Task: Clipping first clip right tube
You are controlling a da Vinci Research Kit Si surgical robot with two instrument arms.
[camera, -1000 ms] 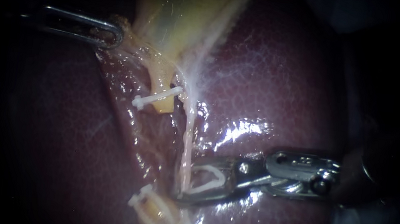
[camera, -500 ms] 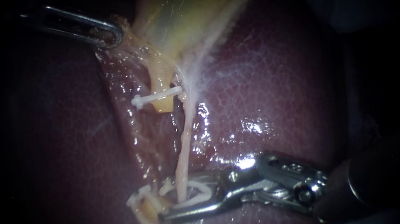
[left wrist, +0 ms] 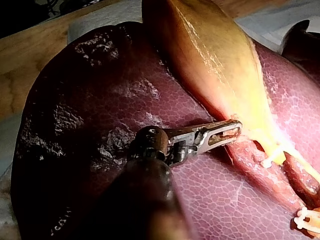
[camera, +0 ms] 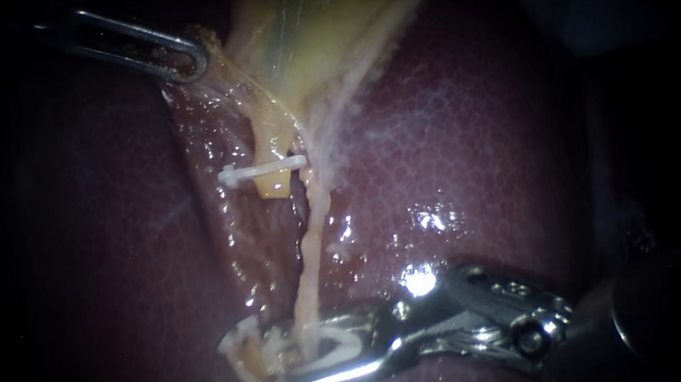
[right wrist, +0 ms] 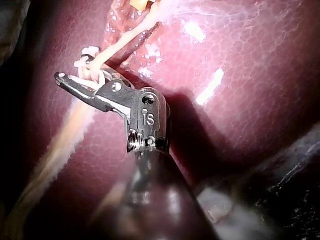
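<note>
Right instrument (camera: 296,357) jaws clamp a clip (camera: 344,347) astride the right tube (camera: 309,256), seemingly half-closed; their tip may snag the neighbouring clip (camera: 241,347). Left instrument (camera: 193,59) jaws pinch gallbladder (camera: 325,27).

The right instrument (right wrist: 80,80) bent at its wrist, so that, counting straight along its shaft as twelve o'clock, the jaws aimed at about ten. They gripped a white clip (right wrist: 89,66) from both sides, looped round a pale tube (right wrist: 125,35). That tube crossed the jaws from one o'clock to seven, over wet, dark red liver (right wrist: 240,60).
</note>
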